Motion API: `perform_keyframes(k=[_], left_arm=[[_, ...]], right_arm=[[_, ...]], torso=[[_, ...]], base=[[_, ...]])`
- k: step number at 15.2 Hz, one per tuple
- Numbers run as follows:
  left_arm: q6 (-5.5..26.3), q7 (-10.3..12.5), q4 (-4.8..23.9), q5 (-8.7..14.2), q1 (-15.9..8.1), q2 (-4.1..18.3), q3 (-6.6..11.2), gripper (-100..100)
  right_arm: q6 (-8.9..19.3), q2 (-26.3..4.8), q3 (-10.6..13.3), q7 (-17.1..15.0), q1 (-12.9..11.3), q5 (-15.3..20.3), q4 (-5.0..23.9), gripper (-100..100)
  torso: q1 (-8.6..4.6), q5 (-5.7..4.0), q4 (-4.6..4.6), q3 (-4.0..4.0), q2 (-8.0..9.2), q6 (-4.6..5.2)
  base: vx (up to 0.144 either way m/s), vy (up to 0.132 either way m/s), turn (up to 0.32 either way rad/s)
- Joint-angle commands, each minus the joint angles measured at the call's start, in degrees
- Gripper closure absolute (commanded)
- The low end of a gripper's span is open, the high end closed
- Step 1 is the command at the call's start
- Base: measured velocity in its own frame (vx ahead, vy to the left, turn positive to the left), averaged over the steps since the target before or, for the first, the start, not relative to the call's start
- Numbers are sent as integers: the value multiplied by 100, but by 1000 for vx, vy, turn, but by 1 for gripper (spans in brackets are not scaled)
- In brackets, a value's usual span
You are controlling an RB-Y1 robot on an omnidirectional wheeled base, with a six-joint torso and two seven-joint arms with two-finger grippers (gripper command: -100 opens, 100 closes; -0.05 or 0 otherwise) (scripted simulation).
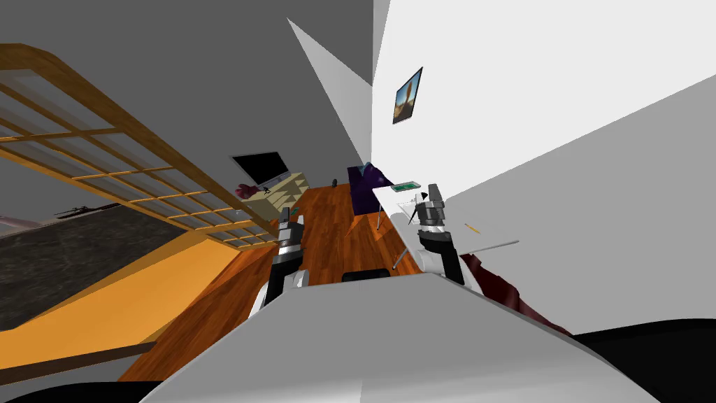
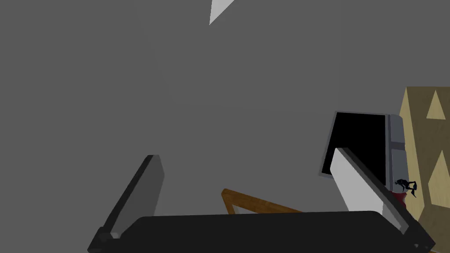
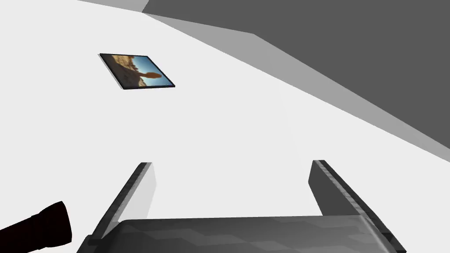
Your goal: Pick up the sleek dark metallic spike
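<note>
White tabletop (image 1: pixel 489 238) lies beneath the right gripper (image 1: pixel 433 190), which points up with its two fingers spread wide and nothing between them. Just beside it on the table is a thin dark sliver, apparently the spike (image 1: pixel 414 211). Further off are a green tray (image 1: pixel 405 187) and a small orange stick (image 1: pixel 473 228). The left gripper (image 1: pixel 286 214) hangs over the wood floor (image 1: pixel 335 231), its fingers likewise apart.
</note>
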Motion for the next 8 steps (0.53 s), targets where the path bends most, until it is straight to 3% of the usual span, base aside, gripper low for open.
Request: perform_keyframes(k=[1,5,8], left_arm=[[0,0,0,0,0,0,0,0],[0,0,0,0,0,-1,-1,0],[0,0,0,0,0,-2,-2,0]], right_arm=[[78,-261,-6,37,21,61,71,-100],[265,-569,-15,120,76,204,238,-100],[533,-793,-20,236,164,411,476,-100]], torso=[[0,0,0,0,0,0],[35,7,0,1,1,0],[63,13,0,0,1,-1]], base=[[-6,33,-2],[-2,93,-19],[-7,160,-40]])
